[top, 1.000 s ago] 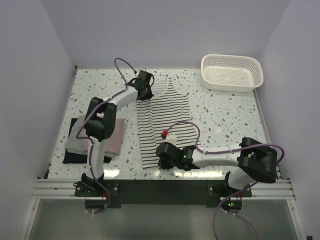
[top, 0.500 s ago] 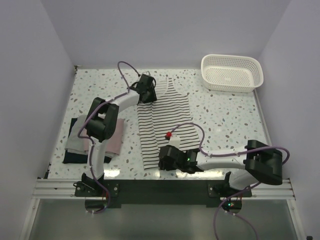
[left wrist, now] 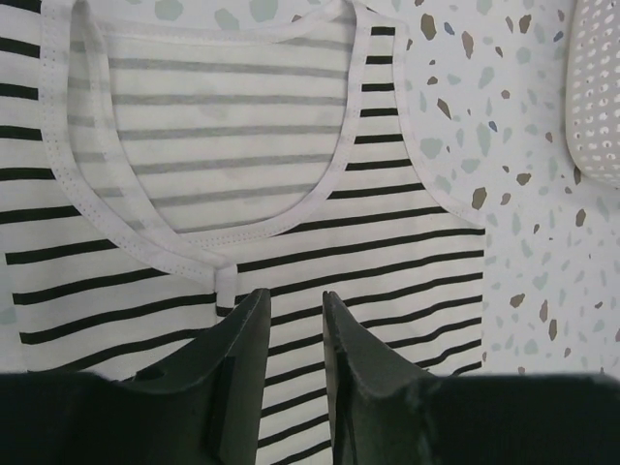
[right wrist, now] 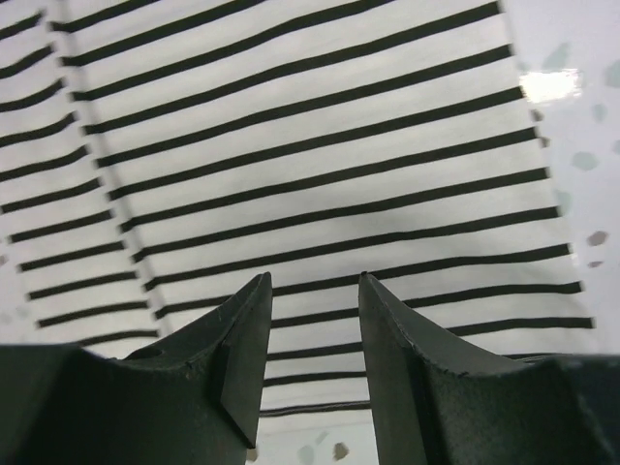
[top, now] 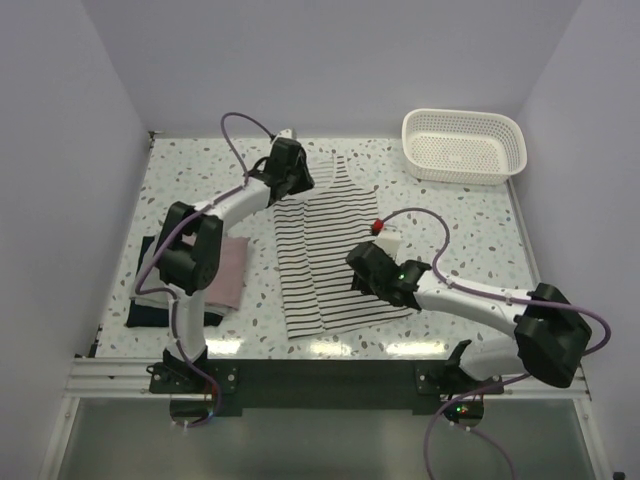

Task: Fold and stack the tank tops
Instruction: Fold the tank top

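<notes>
The white tank top with thin black stripes (top: 335, 235) lies flat mid-table, neckline toward the far side. My left gripper (top: 292, 180) hovers over its far left shoulder, open and empty. In the left wrist view its jaws (left wrist: 295, 295) stand apart just short of the neckline of the striped top (left wrist: 242, 126). My right gripper (top: 362, 272) hangs open above the top's lower right part. In the right wrist view the gripper (right wrist: 313, 279) holds nothing, with the striped cloth (right wrist: 320, 145) and its hem beneath. A folded pink tank top (top: 232, 272) rests on a dark navy one (top: 148, 314) at the left.
A white lattice basket (top: 465, 145) stands at the far right corner, its edge showing as the basket (left wrist: 596, 87) in the left wrist view. Speckled tabletop (top: 460, 230) lies between basket and striped top. Walls close the table on three sides.
Both grippers have opened and let go of the striped top. The right arm rose from the near hem and moved right and farther in. The left gripper shifted slightly.
</notes>
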